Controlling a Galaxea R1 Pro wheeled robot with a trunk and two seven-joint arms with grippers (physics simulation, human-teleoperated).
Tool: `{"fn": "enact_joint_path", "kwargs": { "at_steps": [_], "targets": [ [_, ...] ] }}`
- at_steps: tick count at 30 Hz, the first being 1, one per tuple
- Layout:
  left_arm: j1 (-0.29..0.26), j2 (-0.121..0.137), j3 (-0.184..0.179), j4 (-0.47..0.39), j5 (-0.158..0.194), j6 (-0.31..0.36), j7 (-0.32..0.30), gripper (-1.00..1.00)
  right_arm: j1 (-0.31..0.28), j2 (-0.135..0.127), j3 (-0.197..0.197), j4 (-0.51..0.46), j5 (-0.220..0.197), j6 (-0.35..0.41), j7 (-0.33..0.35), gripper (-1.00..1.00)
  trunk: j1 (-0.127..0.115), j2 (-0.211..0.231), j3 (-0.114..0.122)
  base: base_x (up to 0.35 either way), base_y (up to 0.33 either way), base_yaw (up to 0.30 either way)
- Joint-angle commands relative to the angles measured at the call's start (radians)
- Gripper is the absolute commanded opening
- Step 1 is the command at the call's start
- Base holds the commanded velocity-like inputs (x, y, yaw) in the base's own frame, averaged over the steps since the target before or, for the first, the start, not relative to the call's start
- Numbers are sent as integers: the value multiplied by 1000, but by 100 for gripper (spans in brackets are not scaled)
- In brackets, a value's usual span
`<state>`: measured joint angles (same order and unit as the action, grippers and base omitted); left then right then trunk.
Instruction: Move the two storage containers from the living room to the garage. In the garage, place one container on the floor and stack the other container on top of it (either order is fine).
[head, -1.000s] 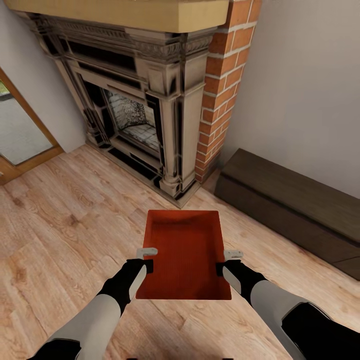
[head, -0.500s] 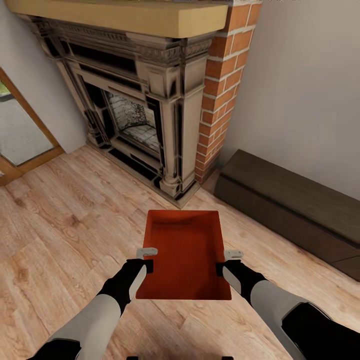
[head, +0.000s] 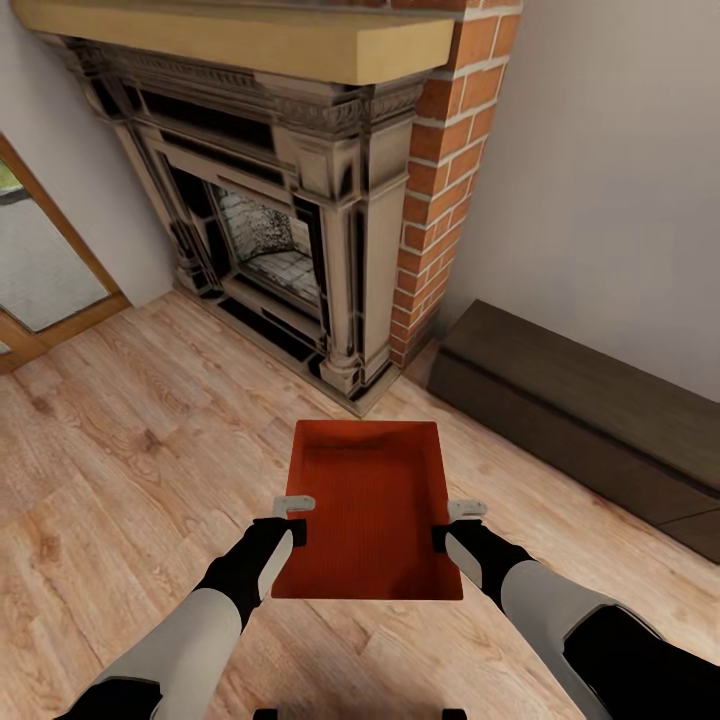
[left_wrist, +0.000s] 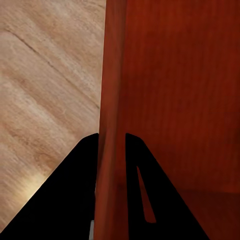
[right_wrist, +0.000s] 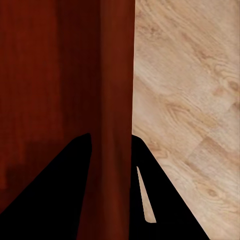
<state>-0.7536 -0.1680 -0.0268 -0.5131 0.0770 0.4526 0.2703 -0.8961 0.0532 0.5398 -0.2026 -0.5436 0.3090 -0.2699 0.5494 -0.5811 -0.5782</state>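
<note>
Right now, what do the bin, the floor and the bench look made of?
Storage container: probably matte plastic, orange-red with fine ribbed texture. Floor: light wood planks, visible grain and knots, slight sheen. Bench: dark wood, seemingly matte, faint grain.

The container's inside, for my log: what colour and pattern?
Orange-red with fine ribbing, best in the head view: storage container.

One storage container (head: 368, 510), orange-red, topless. Two grippers: left gripper (head: 291, 518), right gripper (head: 452, 523). One fireplace (head: 270, 215). One brick column (head: 440, 180). One dark low bench (head: 585, 415).
</note>
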Motion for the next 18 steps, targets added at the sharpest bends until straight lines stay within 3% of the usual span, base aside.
{"fn": "enact_joint_path", "kwargs": {
  "at_steps": [1, 18],
  "targets": [
    [0, 5, -7, 1, 17, 44, 10, -100, -1, -1, 9, -6, -9, -56, -3, -100, -4, 6, 2, 0, 0, 0],
    [0, 5, -7, -1, 17, 44, 10, -100, -1, -1, 9, -5, -9, -56, -3, -100, -69, 125, 55, 0, 0, 0]
  ]
}}
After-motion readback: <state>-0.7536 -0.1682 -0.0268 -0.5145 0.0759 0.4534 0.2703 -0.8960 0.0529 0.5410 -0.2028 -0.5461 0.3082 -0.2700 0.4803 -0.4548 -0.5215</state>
